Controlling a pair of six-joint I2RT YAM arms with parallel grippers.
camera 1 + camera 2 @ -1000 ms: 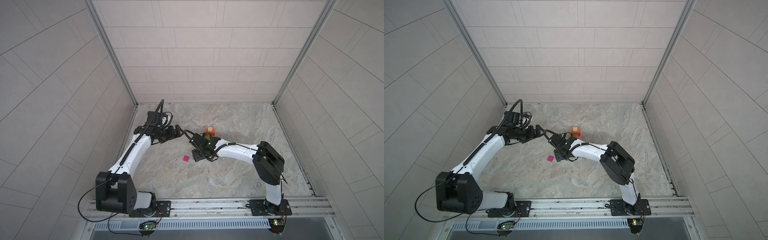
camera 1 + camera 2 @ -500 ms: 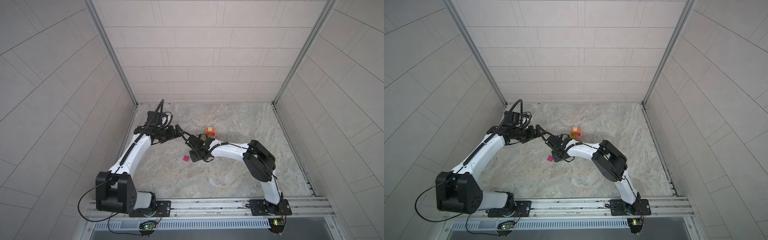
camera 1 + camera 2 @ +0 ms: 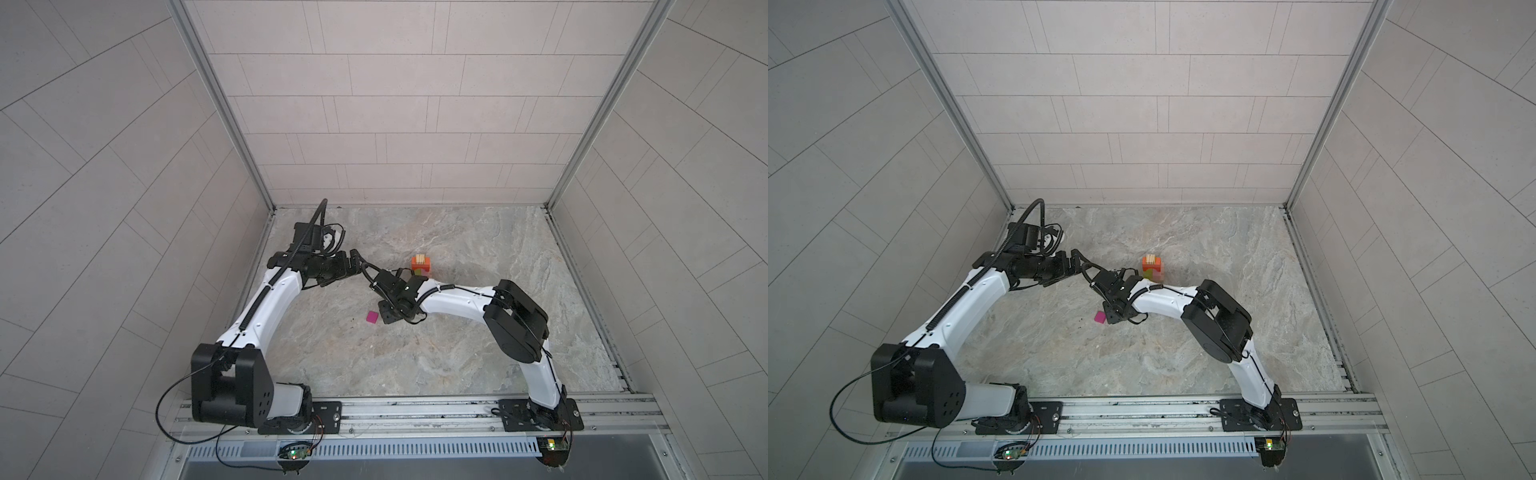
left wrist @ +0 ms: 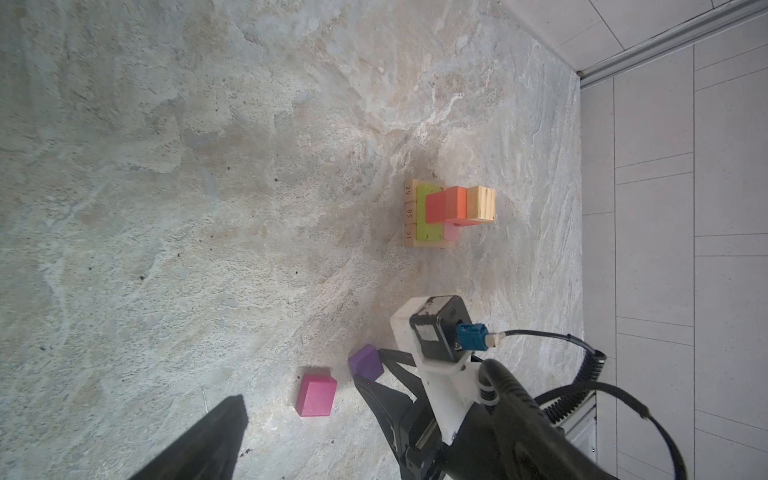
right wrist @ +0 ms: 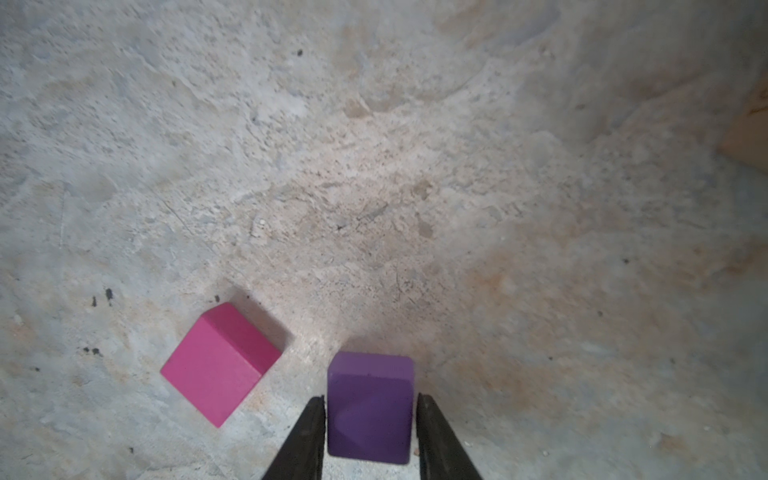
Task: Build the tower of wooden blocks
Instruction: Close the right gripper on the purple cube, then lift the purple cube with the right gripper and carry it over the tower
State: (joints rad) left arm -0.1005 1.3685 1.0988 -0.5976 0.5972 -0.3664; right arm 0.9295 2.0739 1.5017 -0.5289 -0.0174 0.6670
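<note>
The desk (image 3: 457, 340) carries one stack, the tower (image 3: 421, 266), which stands toward the far middle. I judge it mostly built. In the left wrist view it shows tan bars (image 4: 409, 214) at the bottom, a green block (image 4: 424, 232) and a pink block (image 4: 452, 232) on them, a red block (image 4: 435, 205) and an orange block (image 4: 456, 203) above those, and a ridged tan piece (image 4: 481, 203) on top.

Two pieces are left, both on the desk nearer than the tower and to its left. The magenta cube (image 5: 220, 363) lies free. The purple cube (image 5: 370, 407) is just to its right, apart from it.

My right gripper (image 5: 370, 399) is clamped on the purple cube, one jaw against each of two opposite sides. The cube seems to sit on the desk, not lifted. My left gripper (image 3: 351, 266) hangs to the left of the tower with its jaws wide apart and nothing between them.

As I read it, the purple cube has yet to be carried to the top, and the magenta one after it.

The ends of the tan bars carry the numbers 29, 85 and 31. The label on my right wrist camera (image 4: 436, 332) is too small to read.
</note>
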